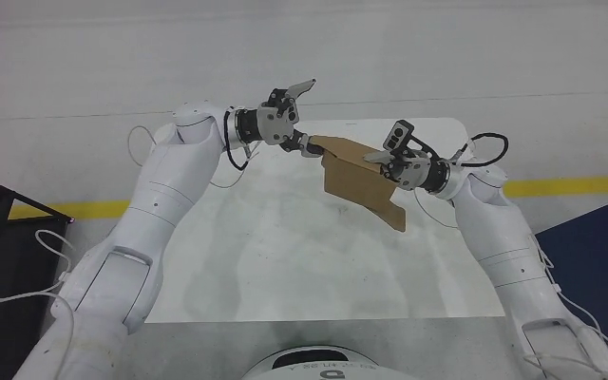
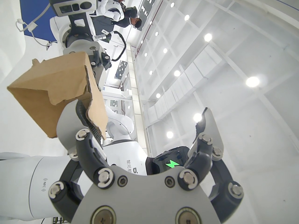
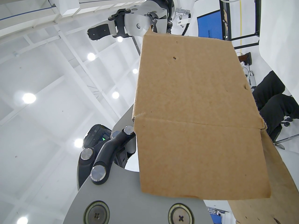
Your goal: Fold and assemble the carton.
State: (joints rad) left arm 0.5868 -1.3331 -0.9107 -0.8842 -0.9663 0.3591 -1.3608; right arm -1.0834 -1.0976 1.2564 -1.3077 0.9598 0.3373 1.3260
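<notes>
Though the left hand (image 2: 142,113) stands wide apart, one of its fingers (image 2: 70,122) rests against a frayed edge of the carton (image 1: 356,176), while the other finger is well clear of it. Across from it, the right hand (image 1: 385,161) looks clamped on the opposite end, since the carton hangs in the air between the two arms, above the far side of the bench (image 1: 266,256), with nothing else bearing it. It is corrugated board, partly opened out, with one flap hanging toward the robot's side. Such board is likely light and fairly stiff across its flat panels, yet it gives readily along the scored creases, and its raw edges crush and tear, as the ragged corner suggests. The safest hold is probably on a flat panel close to a crease, pinched through the thickness, not at the worn corner, where a grip could slip or rip the flap.
</notes>
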